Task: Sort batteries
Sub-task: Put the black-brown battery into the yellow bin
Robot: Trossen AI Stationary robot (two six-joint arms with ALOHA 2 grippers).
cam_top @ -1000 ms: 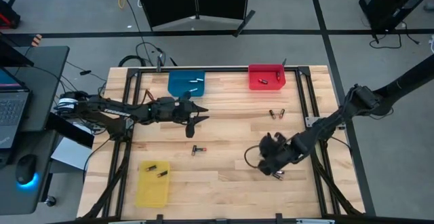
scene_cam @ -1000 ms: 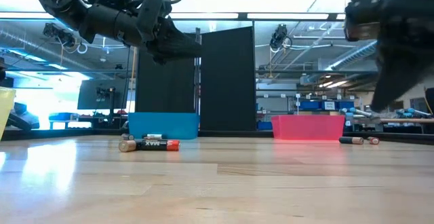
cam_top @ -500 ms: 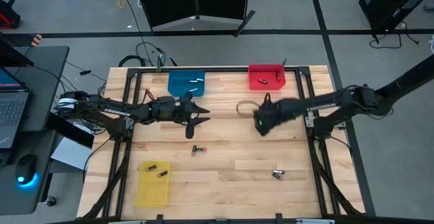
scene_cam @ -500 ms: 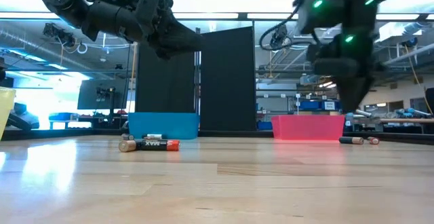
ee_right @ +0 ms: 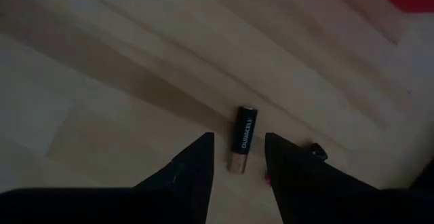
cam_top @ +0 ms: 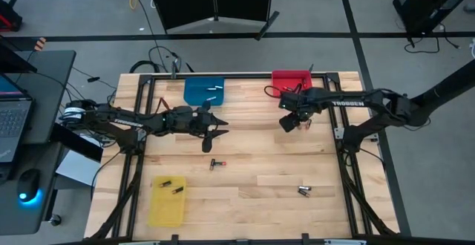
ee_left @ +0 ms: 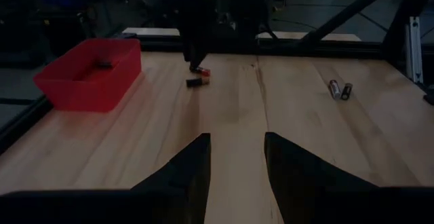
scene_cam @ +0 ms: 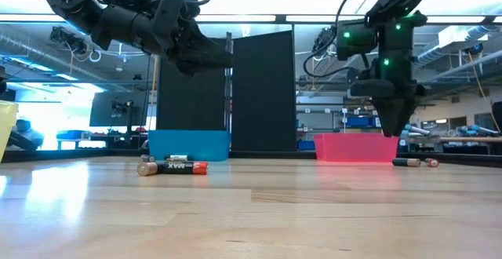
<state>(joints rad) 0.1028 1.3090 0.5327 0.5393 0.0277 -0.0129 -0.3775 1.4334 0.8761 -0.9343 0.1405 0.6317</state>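
The right tool [cam_top: 288, 123], open, has swung from the table's near edge to over a black-and-copper battery [ee_right: 243, 138].

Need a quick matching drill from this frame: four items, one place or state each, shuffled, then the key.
Items:
1. red bin
2. yellow bin
3. right gripper
4. left gripper

Places or states:
A. near-left part of the table
B. open, just above the black battery
C. far edge of the table, right of the blue bin
D. open, waiting in front of the blue bin

Pairs: 1-C, 2-A, 3-B, 4-D
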